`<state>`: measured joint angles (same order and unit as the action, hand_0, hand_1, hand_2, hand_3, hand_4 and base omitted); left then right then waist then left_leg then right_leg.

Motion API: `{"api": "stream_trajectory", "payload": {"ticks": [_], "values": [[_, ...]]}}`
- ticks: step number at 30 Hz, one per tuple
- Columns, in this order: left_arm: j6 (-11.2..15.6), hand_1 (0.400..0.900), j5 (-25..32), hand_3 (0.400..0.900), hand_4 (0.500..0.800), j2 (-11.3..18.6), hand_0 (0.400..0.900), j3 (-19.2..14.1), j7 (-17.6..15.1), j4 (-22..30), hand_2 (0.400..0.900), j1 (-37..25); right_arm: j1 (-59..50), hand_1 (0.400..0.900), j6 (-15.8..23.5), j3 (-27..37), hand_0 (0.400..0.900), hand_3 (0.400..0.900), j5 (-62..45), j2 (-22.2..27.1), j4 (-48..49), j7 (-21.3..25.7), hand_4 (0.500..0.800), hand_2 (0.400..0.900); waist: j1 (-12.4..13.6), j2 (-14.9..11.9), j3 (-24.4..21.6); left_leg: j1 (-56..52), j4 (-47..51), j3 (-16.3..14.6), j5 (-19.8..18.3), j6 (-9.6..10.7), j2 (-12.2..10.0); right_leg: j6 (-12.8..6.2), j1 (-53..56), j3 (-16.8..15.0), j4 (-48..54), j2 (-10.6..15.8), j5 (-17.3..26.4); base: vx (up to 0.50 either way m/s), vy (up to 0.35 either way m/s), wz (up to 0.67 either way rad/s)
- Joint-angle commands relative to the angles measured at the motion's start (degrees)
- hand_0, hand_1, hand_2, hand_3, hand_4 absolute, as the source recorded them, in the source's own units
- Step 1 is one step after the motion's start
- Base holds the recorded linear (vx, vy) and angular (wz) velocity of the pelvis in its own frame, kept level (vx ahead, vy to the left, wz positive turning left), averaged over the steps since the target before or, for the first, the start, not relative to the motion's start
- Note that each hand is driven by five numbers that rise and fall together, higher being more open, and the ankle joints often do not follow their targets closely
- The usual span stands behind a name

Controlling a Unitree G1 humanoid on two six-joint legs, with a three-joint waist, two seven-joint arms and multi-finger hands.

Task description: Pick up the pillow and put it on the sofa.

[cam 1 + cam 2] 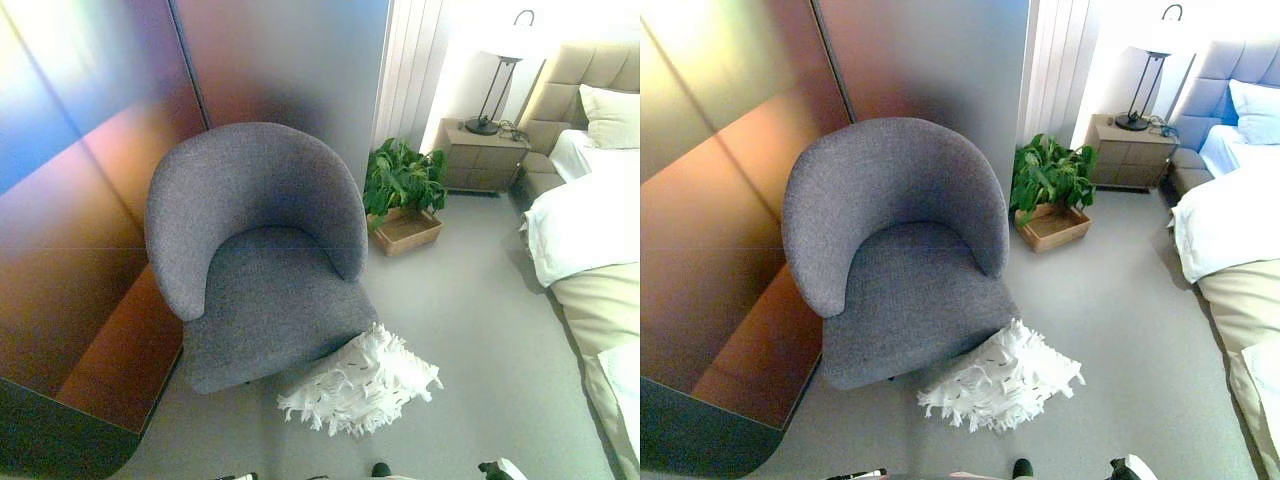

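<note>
Grey fabric covers the sofa (262, 262), a round-backed single seat filling the middle of the left eye view. At about five o'clock from its seat, the pillow (360, 384), white and shaggy with fringed edges, lies on the floor (480, 330), leaning against the sofa's front corner. Toward one o'clock, a plant (402, 178) stands in a shallow basket (407, 231), with a nightstand (485, 155) and lamp (497, 75) beyond it. At three o'clock the bed (585, 225) runs along the edge. Both hands show only in part here, at the bottom edge, so whether fingers are spread or closed cannot be told

White fringe marks the pillow (1002, 380) again in the right eye view, at the same five o'clock spot, touching the sofa (898, 260) base and resting on the floor. The seat is bare. Both hands appear in part in this view too. By my judgement the task has not begun: reaching down, grasping the pillow, lifting it and setting it on the seat all remain
</note>
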<state>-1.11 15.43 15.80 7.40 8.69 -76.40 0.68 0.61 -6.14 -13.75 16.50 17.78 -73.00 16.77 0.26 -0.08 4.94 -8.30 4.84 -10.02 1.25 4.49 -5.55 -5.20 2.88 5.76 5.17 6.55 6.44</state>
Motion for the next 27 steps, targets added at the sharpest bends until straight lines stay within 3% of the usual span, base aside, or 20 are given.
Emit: {"api": "stream_trajectory", "payload": {"ticks": [1,15,21,27], "values": [[1.67,0.900,0.10,0.900,0.800,1.44,0.900,0.59,0.50,-1.15,0.900,-3.22,-5.52,0.900,0.33,-1.39,0.900,0.900,1.66,2.50,-1.16,5.87,0.800,0.900,-0.23,-1.85,2.45,0.06,0.16,2.34,-3.22,-3.35,3.45,-1.06,4.26,3.10,-0.17,-1.91,-4.32,0.00,0.000,0.00],[0.92,0.900,1.25,0.900,0.800,2.97,0.900,2.28,2.15,0.98,0.900,-2.69,-9.50,0.900,2.10,-2.79,0.900,0.900,4.08,7.25,2.95,7.64,0.800,0.900,1.29,-0.31,5.23,4.11,0.16,3.85,-1.89,-3.01,3.84,-1.08,1.13,5.02,-0.17,-1.15,-3.72,0.01,-0.043,0.06],[1.07,0.900,2.73,0.900,0.800,4.02,0.900,4.29,2.58,2.12,0.900,-4.53,-14.82,0.900,3.66,-3.62,0.900,0.900,2.08,11.60,4.41,9.13,0.800,0.900,2.08,1.03,9.71,10.25,0.16,5.86,0.25,-2.86,4.05,-0.50,-4.33,6.22,-0.87,-1.09,-3.10,-0.11,-0.065,0.14],[1.03,0.900,7.37,0.900,0.800,5.82,0.900,6.00,3.01,3.96,0.900,-6.45,-21.77,0.900,3.76,-3.87,0.900,0.900,-1.31,17.74,6.46,7.59,0.800,0.900,2.64,2.94,15.18,16.08,0.16,7.36,2.41,-2.35,4.21,0.84,-10.79,6.83,-3.47,-1.68,-3.36,-0.08,-0.055,0.12]]}}
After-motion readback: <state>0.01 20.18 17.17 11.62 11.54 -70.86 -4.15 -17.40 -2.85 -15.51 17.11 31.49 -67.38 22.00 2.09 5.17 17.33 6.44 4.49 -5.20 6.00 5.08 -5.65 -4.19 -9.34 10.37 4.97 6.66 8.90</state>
